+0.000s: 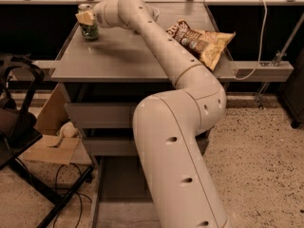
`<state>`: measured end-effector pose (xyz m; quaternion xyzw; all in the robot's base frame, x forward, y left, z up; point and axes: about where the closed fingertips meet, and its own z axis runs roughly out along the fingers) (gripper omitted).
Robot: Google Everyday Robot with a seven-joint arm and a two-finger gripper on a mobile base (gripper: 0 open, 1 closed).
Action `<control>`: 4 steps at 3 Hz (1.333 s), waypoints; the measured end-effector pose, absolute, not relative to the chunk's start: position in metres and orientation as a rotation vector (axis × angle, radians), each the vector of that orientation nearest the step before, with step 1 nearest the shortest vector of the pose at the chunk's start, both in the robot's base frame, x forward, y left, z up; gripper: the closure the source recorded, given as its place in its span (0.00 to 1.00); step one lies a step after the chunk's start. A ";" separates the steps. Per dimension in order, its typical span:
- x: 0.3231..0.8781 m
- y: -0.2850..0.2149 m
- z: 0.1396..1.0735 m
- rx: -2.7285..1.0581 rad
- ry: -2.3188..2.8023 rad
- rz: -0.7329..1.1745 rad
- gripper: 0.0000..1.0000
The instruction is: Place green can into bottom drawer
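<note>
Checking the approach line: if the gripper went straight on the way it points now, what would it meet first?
The green can. The gripper sits at the far-left corner of the table, pointing left, with the can right at its tip. Whether they already touch is unclear.

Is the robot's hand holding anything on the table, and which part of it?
It cannot be told for sure. The gripper is up against the top part of the green can, which stands on the table.
</note>
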<state>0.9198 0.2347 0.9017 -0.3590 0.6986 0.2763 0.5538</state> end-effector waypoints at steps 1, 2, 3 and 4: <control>0.920 0.235 0.902 -0.848 1.651 0.653 1.00; 0.915 0.229 0.914 -0.839 1.635 0.645 1.00; 0.892 0.186 0.967 -0.801 1.560 0.590 1.00; 0.852 0.121 1.042 -0.724 1.483 0.493 1.00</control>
